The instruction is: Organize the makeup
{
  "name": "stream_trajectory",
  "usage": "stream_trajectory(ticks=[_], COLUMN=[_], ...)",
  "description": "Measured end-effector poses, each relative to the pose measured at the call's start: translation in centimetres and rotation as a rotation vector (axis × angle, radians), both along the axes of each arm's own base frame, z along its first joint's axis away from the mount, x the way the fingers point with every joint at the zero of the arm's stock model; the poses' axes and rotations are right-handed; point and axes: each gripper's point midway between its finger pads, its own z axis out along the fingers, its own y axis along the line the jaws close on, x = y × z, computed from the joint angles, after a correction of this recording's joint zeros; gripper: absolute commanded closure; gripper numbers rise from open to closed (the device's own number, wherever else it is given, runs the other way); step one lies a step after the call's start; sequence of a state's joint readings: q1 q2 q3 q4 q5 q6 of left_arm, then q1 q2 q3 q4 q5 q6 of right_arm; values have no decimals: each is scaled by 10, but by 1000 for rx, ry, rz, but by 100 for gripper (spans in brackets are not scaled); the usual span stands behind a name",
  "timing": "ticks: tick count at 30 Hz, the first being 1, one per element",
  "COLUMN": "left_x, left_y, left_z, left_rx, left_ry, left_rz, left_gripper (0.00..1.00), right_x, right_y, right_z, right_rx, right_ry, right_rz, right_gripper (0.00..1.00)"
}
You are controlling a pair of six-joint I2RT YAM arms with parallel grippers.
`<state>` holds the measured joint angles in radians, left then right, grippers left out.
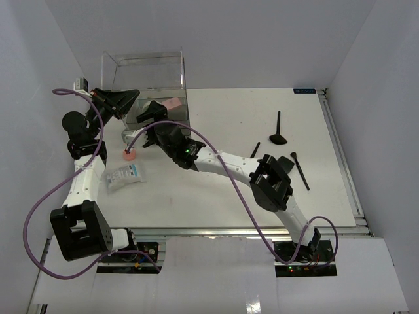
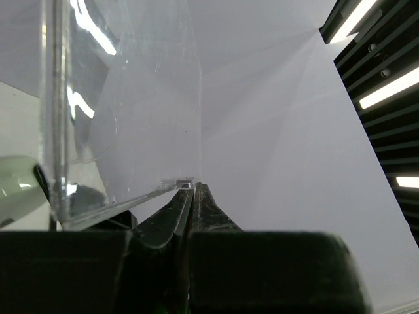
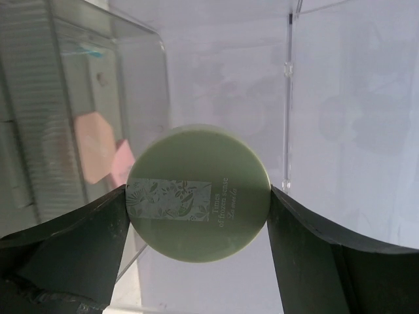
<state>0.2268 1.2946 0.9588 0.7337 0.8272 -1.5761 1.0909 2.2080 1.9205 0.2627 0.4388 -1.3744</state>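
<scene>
1. Grey-green and matte, a round disc with a printed floral label sits pinched by its rim between the two black fingers of the right end effector. It is held among the glossy walls of the clear box.
2. The clear box is hard transparent plastic with straight walls. It stands at the far left corner of the bench.
3. The left end effector has its tapered black fingers pressed almost together, nipping the thin edge of a box wall.
4. A small pink rectangular palette lies inside the box, just beside the right end effector.
5. A small round pink disc lies on the bench near the left edge, just in front of the box.
6. A flat white sachet with blue print lies near the pink disc, nearer the front edge.
7. Toward the right edge lie three black pieces, apart from one another:
   - a brush with a broad rounded head
   - a slim straight brush
   - a short stick
</scene>
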Motion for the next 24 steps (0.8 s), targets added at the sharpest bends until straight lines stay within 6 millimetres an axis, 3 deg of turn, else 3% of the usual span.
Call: stream_trajectory(ticks=[3, 5, 8, 10, 14, 19, 24], left_x=[0, -1, -1, -1, -1, -1, -1], left_y=[0, 0, 0, 0, 0, 0, 0], left_z=[1, 1, 1, 1, 1, 2, 2], left_rx=[0, 0, -1, -1, -1, -1, -2], left_ry=[-2, -3, -3, -3, -3, -4, -4], left_rz=[1, 2, 2, 2, 2, 3, 3], left_gripper=[98, 98, 99, 99, 99, 98, 99], right_x=[23, 41, 65, 78, 93, 85, 55], right_y=[0, -5, -18, -28, -42, -35, -23], right_z=[0, -4, -15, -20, -26, -36, -52], right_rx=[-3, -10, -29, -39, -50, -55, -92], right_ry=[-30, -40, -37, -32, -24, 9, 61], right_rz=[-32, -60, -100, -124, -155, -132, -70], right_gripper=[86, 79, 56, 28, 6, 10, 10])
